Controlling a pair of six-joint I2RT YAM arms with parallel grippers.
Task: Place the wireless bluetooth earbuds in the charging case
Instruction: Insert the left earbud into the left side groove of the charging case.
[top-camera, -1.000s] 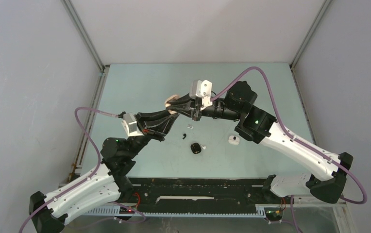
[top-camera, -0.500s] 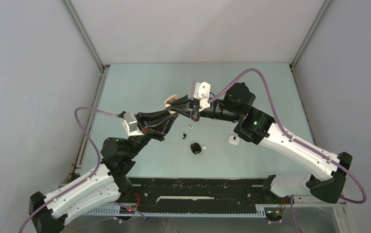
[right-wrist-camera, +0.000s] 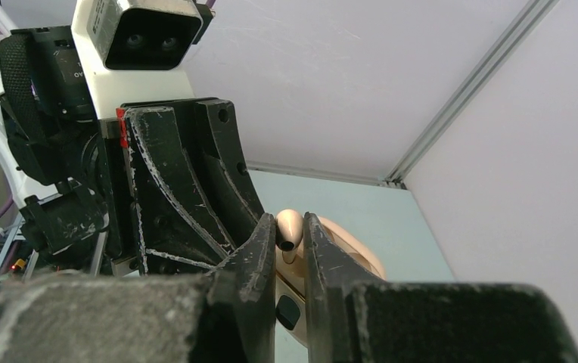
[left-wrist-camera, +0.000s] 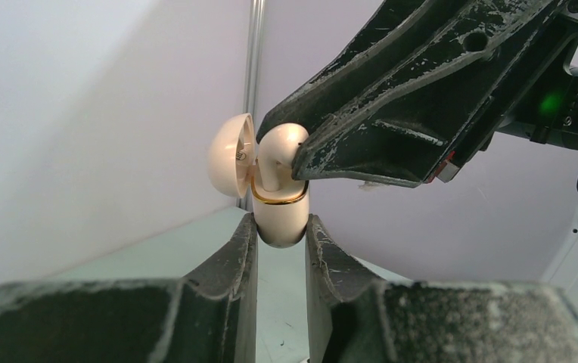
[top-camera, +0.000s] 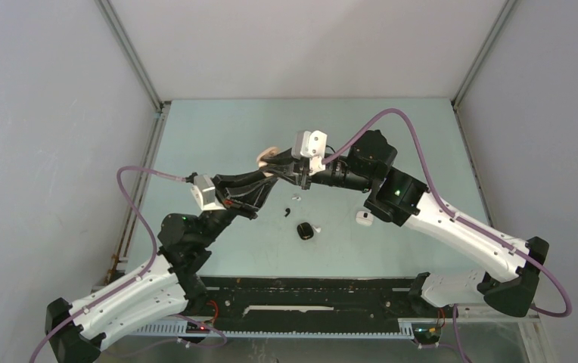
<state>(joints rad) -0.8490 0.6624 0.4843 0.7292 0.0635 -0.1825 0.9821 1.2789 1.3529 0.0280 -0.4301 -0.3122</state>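
While the fingers (right-wrist-camera: pixel 259 249) of the right gripper (right-wrist-camera: pixel 290 236) are drawn nearly together on the beige earbud (right-wrist-camera: pixel 289 224), touching it on both sides as far as the right wrist view shows, the bud's stem sits at the gold-ringed mouth of the charging case (left-wrist-camera: pixel 280 223). Over the last second the right wrist has slid a little toward the left arm in the top view, the bud staying at the case. Nothing lying on the table (top-camera: pixel 218 128) has moved. The bud looks seated or nearly so, so the step in hand is probably letting go without dragging it back out. Whether the pinch has begun to slacken cannot be told.

The left gripper (left-wrist-camera: pixel 280 234) is closed tight on the case's lower half, one finger (left-wrist-camera: pixel 242 253) on each side. It holds the case upright, with the lid (left-wrist-camera: pixel 229 155) hinged open on the side away from the right gripper. Case and bud hang in the air above the middle of the table.

Further out, the left arm rises from the near left corner, its forearm slanting toward the centre. The right arm comes from the near right corner, elbow raised, with the wrist turned level so its fingers point leftward at the case. A black case (top-camera: pixel 305 231) and a small white item (top-camera: pixel 362 218) lie closer to the near edge.
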